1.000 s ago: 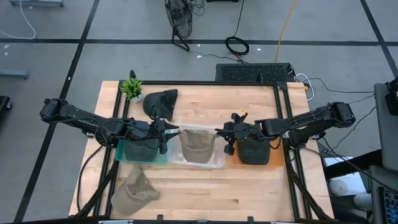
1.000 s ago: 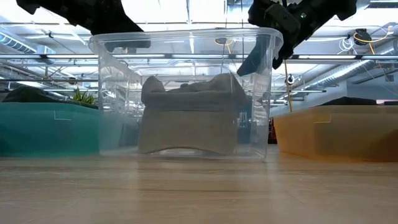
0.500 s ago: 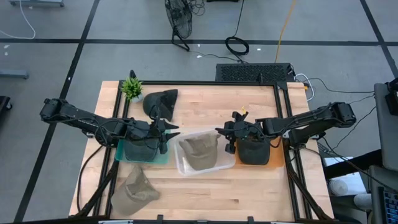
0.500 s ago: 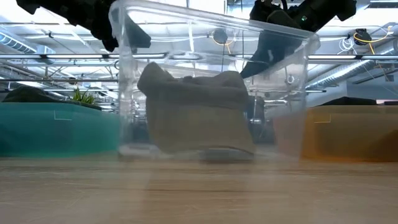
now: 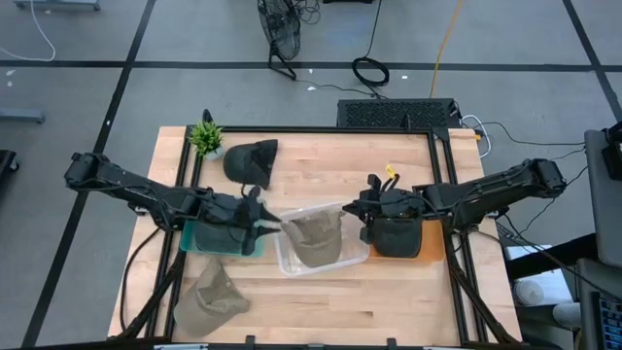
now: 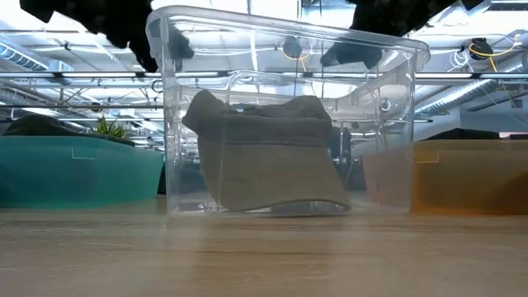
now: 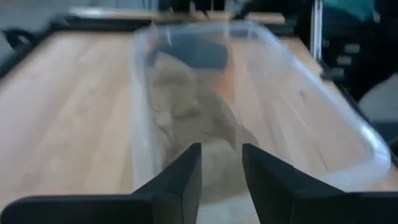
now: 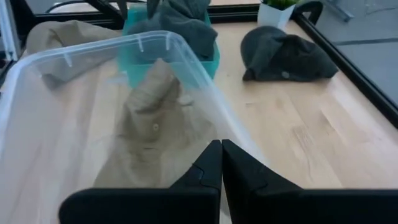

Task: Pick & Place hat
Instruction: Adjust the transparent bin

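Observation:
A clear plastic bin (image 5: 292, 264) stands askew on the table's middle with a khaki hat (image 5: 313, 233) lying on its floor; both also show in the low view (image 6: 264, 161). My left gripper (image 5: 272, 227) is open at the bin's left end, its fingers (image 7: 186, 180) pointing into the bin toward the hat (image 7: 180, 106). My right gripper (image 5: 361, 216) is shut at the bin's right end (image 8: 221, 163). A second khaki hat (image 5: 209, 297) lies on the table at the near left. A dark hat (image 5: 251, 160) lies at the far left. My left gripper stands at the bin's left end wall; I cannot tell whether it touches it. My right gripper is shut on nothing, above the bin's rim (image 8: 239, 140) at its right end, near the far corner. It comes level from the table's right. The bin's bottom rests on the table.
A teal bin (image 5: 194, 243) with a dark hat stands left of the clear bin, under my left arm. An orange bin (image 5: 428, 248) with a dark hat stands to the right, under my right arm. A small plant (image 5: 205, 136) stands at the far left corner.
The clear bin has turned about: its left end has swung toward the near edge, it tipped for a moment, and it now sits flat and askew. My left gripper has gone toward the near edge, and my right gripper a little upward.

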Robot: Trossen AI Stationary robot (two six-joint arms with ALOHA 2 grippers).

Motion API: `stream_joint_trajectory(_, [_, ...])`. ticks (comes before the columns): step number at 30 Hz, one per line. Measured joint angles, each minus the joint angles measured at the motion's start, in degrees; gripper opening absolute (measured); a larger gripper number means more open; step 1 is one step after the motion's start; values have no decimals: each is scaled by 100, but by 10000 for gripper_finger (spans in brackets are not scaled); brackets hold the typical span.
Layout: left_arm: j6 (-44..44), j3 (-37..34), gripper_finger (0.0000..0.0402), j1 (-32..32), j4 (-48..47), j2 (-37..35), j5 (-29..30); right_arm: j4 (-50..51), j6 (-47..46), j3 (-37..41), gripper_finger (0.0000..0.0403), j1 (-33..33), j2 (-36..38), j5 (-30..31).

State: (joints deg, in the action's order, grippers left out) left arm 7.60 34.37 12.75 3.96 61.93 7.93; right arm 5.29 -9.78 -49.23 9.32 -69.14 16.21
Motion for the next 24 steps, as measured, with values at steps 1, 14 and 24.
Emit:
stream_joint_trajectory(1, [-12,-2,127,50,-34,63,-8,-3,1,0,0,38,0,-1])
stream_joint_trajectory(14, [-1521,293,127,736,1086,134,-555,-77,368,-767,0,1736,-315,-45])
stream_joint_trajectory(24, [-1704,297,127,956,1634,123,183,1657,428,-2497,43,2147,-1827,337])
